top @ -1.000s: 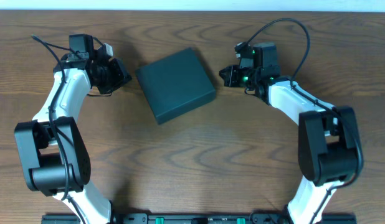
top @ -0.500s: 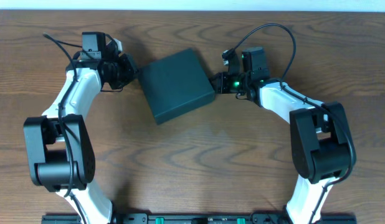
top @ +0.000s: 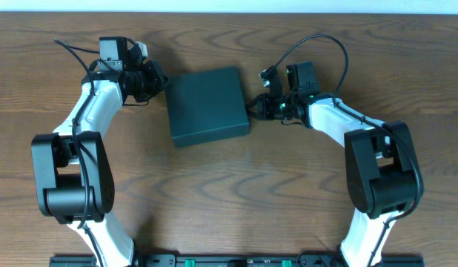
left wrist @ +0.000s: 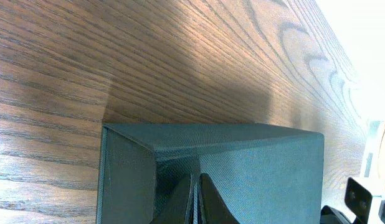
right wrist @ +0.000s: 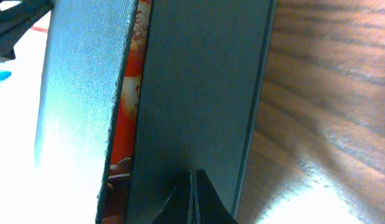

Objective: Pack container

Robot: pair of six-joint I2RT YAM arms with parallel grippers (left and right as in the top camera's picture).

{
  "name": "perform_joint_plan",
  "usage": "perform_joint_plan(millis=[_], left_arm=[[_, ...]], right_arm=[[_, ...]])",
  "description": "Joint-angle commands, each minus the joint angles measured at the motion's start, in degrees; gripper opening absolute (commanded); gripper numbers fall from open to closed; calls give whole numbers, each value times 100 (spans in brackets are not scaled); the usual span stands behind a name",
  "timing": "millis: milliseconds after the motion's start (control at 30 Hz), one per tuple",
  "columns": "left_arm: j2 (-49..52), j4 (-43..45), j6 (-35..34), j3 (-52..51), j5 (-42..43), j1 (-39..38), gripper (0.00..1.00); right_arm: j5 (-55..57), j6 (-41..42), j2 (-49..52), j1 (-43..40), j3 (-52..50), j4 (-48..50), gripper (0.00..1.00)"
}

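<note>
Left claw (top: 161,83): pinched closed, tips against container (top: 208,106) at its left edge. Right claw (top: 253,107): closed too, against its right edge. Lies flat near worktop's (top: 236,185) far edge, centrally.

Both arms share one build. Behind the left claw (top: 161,84) sits a black housing topped by a boxy black camera (top: 114,50), and a thin black left cable (top: 66,49) leaves it on the side away from the claw. Further back from the claw, a slim left white link (top: 82,115) meets a bulky, rounded black left joint (top: 66,178). The right claw (top: 253,110) has the same black housing, with small green lights (top: 283,108) glowing just behind it and a black right cable (top: 310,43) looping above. Its right white link (top: 334,122) ends in a matching black right joint (top: 381,174). From the wrist cameras, the fingers (left wrist: 211,205) are dark, smooth, tapering wedges.
</note>
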Motion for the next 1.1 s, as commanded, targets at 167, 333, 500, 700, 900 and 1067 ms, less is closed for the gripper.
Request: perform_joint_plan(millis=[167,333,500,700,900,1067], left_arm=[[188,-39,-26,85,4,-74,6],[188,-39,-26,85,7,-74,6],[188,-37,-28,85,7,-74,6],[188,-37,-26,85,7,-74,6],[188,-35,-24,85,-11,-74,6],[188,-24,-24,85,-13,-74,6]], right_arm=[[-732,-411,17,72,-13,-361,1],[-791,-525,7,72,-13,-605,1],[-745,-566,7,17,-13,-612,1],[-955,-651,-4,-7,-13,-748,2],[-1056,-717,-17,42,-13,-750,1],[-1115,-852,-35,166,-13,-831,1]])
